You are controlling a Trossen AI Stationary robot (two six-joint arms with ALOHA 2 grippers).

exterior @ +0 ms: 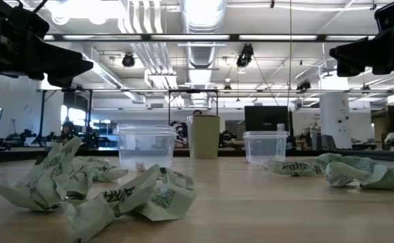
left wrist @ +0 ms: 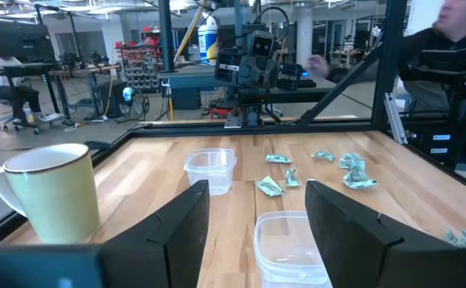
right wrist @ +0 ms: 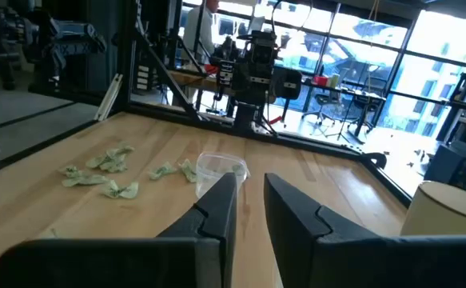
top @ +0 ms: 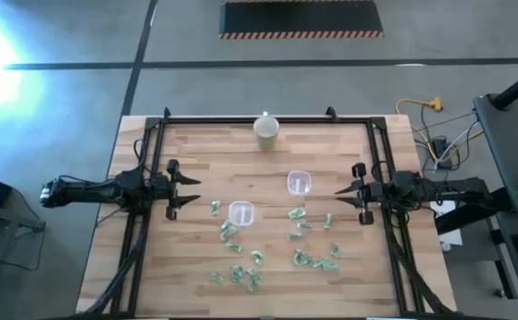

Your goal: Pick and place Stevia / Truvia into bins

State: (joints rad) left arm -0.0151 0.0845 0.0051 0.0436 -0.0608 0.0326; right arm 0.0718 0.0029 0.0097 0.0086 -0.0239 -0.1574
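Table: pale wooden butcher-block table (top: 187,267) inside a black frame; all the task's things lie on its middle and near half.
Left arm: dark left gripper (top: 190,192) held above the left edge, holding nothing, its jaws about half open.
Right arm: dark right gripper (top: 340,193) held above the right edge, holding nothing, its jaws only a narrow gap apart.
Cup: cream round cup (top: 266,130) with a handle at the middle of the far edge, no part of the task.
Bins: two clear square plastic bins with rounded corners, one (top: 241,213) near the table's centre, the other (top: 299,183) just beyond it toward the right edge; both look empty.
Packets: small pale green and white crumpled paper Stevia packets (top: 235,247), none in a bin; one scatter runs from the centre bin toward the near edge, another (top: 316,260) lies on the right half.
Packet look: thin, creased, lying flat or half folded, dark print on some.
Step in hand: likely the first reach, neither arm yet over a packet.
Doing it well: choose a packet lying apart from the others, come straight down, pinch a raised crease so only one lifts, then release low over the nearer bin.
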